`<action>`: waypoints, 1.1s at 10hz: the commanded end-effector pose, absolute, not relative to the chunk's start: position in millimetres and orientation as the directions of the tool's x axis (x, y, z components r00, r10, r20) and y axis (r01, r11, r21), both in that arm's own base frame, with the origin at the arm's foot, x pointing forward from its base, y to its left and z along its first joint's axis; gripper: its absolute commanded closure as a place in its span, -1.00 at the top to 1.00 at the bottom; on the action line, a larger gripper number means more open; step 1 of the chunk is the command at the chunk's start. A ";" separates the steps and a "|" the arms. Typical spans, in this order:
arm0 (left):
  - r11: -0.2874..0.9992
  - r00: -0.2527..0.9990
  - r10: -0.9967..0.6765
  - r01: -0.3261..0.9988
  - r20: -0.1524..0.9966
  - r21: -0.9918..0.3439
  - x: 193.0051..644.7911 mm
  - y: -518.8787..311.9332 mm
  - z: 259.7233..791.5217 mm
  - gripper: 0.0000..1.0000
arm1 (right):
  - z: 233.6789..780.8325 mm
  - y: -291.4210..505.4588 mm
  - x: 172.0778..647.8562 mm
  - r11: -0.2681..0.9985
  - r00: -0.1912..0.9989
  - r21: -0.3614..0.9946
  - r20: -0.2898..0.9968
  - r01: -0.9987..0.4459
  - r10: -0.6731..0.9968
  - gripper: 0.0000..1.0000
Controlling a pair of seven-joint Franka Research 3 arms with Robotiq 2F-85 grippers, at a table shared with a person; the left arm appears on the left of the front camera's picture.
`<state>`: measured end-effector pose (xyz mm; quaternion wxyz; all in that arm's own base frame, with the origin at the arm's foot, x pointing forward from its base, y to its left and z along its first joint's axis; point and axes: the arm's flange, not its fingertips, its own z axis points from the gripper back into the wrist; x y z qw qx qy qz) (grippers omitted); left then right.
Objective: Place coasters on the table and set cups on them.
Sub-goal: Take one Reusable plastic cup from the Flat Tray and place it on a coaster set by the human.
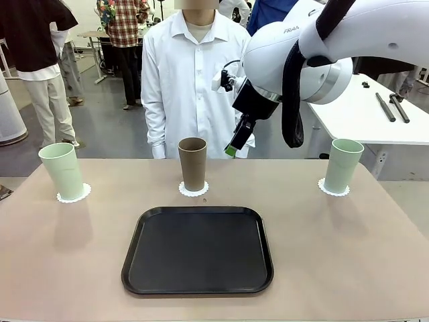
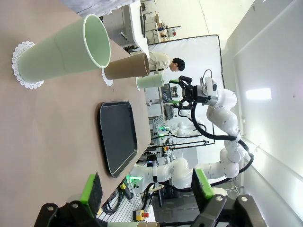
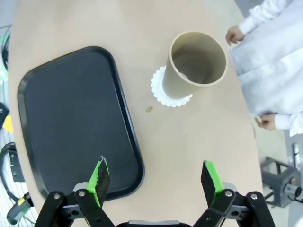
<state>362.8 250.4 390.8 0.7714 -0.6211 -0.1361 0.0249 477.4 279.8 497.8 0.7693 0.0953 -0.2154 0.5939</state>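
- We saw all three cups upright on the table [image 1: 348,255], each on its own coaster, spread in a row along the far edge w/ the person [image 1: 191,80] standing behind.
- Left green cup [image 1: 62,171] on its doily [image 1: 74,196]; brown cup [image 1: 193,164] centre on its doily [image 1: 193,191]; right green cup [image 1: 343,166] on its doily [image 1: 333,191].
- Black tray [image 1: 198,249] lay bare near the robot's side; we judged it was the carrier, now unloaded.
- Right gripper [image 1: 236,142] hung above & just right of the brown cup, jaws spread wide, nothing between the pads; wrist cam looked down on that cup, clear of it.
- Left gripper [image 2: 147,189] also spread & holding nothing, well above the table, apart from the cups.
- Our read: task looked complete, arms free so as not to knock the cups.
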 end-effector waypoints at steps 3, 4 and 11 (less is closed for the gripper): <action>0.228 0.959 0.213 0.136 0.186 -0.964 360.7 249.6 393.0 1.00 | 493.5 276.7 477.6 0.259 0.177 -0.112 0.477 -0.959 0.861 1.00; 0.228 0.959 0.213 0.136 0.186 -0.964 360.7 249.6 393.0 1.00 | 493.5 276.7 477.6 0.259 0.177 -0.112 0.477 -0.959 0.861 1.00; 0.228 0.959 0.213 0.136 0.186 -0.964 360.7 249.6 393.0 1.00 | 489.4 164.1 423.5 0.707 0.681 0.043 0.312 -0.706 0.662 1.00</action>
